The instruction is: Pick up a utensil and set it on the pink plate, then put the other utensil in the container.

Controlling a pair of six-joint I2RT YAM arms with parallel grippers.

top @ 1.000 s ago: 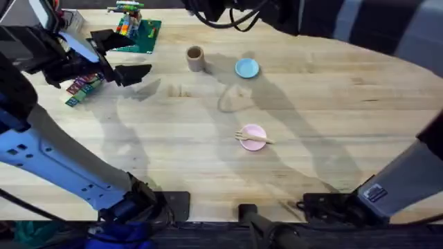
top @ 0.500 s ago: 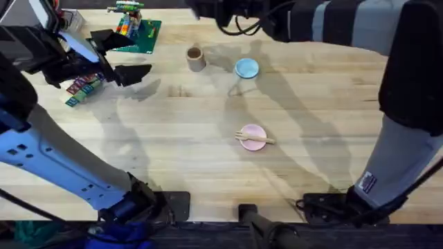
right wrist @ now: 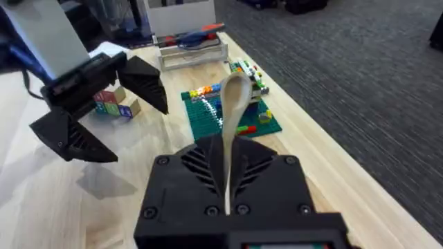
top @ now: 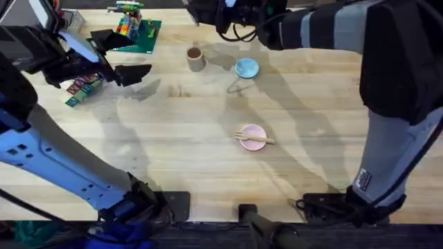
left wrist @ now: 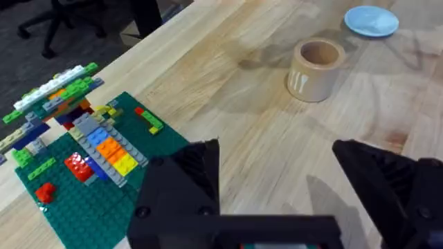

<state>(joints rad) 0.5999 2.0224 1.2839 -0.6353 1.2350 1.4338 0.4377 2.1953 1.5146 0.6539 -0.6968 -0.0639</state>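
The wooden fork [top: 254, 138] lies across the pink plate [top: 257, 131] in the middle of the table. My right gripper [right wrist: 227, 158] is shut on the wooden spoon [right wrist: 232, 114], whose bowl sticks out past the fingers. In the overhead view the right arm stretches across the back of the table, with the right gripper [top: 208, 10] just behind the brown container [top: 196, 59]. The container [left wrist: 316, 68] stands upright and looks empty. My left gripper [top: 124, 55] hovers open at the far left, nothing between its fingers [left wrist: 194, 169].
A light blue plate [top: 247, 68] sits right of the container. A green Lego board [top: 138, 31] with coloured bricks lies at the back left, with coloured blocks [top: 83, 88] beside the left gripper. A clear box of pens [right wrist: 190, 45] stands left of the board.
The right arm has come down a little at the back of the table towards the container. The left arm, fork and plates have not moved.
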